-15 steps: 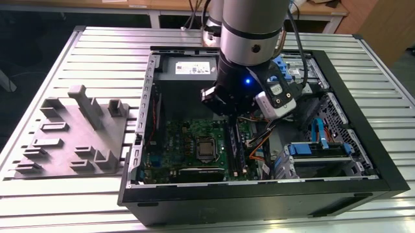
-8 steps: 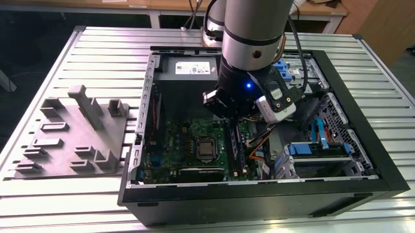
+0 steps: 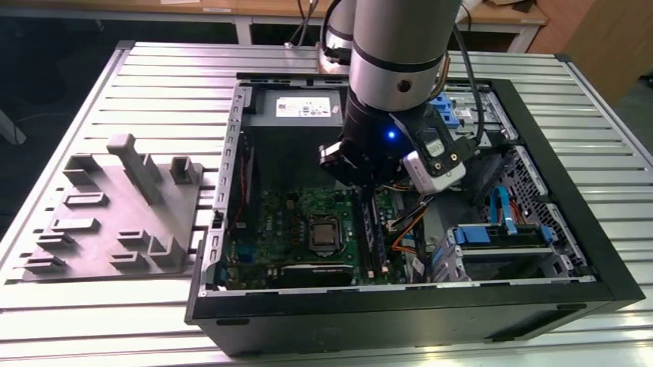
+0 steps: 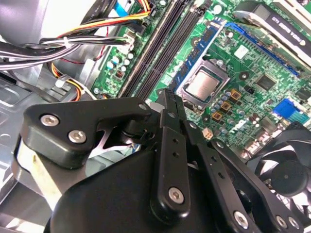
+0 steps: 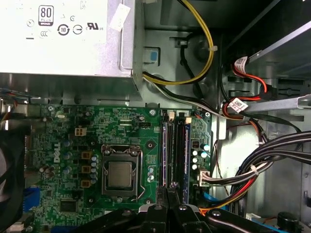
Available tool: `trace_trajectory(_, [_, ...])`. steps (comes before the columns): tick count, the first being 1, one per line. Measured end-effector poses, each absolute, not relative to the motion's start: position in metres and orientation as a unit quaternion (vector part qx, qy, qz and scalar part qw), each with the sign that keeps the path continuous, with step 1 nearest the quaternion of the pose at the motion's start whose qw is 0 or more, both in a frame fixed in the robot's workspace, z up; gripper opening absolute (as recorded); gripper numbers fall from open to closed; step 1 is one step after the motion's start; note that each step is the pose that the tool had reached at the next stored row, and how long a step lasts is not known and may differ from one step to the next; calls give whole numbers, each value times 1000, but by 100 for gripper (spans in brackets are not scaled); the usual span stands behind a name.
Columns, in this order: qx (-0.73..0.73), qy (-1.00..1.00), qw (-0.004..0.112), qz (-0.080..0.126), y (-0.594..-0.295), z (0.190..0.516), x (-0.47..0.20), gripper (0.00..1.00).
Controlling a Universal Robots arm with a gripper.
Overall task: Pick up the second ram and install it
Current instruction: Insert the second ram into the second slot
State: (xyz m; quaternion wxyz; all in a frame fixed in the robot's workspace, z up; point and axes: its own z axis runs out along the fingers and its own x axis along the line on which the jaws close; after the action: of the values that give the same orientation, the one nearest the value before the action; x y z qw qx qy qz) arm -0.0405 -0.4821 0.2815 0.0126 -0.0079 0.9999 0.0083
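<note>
My gripper [image 3: 363, 186] reaches down into the open computer case, over the memory slots of the green motherboard [image 3: 296, 229]. Its fingers [image 4: 168, 104] are pressed together, with no gap between them in both wrist views. The second ram [image 3: 374, 237], a long dark stick, stands on edge along the slot rails [image 5: 176, 150], starting right under the fingertips [image 5: 170, 190]. Whether the tips touch it I cannot tell. The processor socket [image 5: 119, 172] lies beside the slots.
The grey power-supply box [image 5: 63, 39] sits beyond the slots. Cable bundles [image 5: 257, 170] and blue drive brackets [image 3: 500, 233] crowd the case on the exterior view's right. A black fan [image 4: 286, 174] is close by. A grey fixture block [image 3: 122, 214] lies on the table outside.
</note>
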Motion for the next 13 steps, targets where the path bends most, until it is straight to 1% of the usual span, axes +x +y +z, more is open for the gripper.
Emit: trace_trajectory(13, [-8,1000,13,9,-482,271,-36,11])
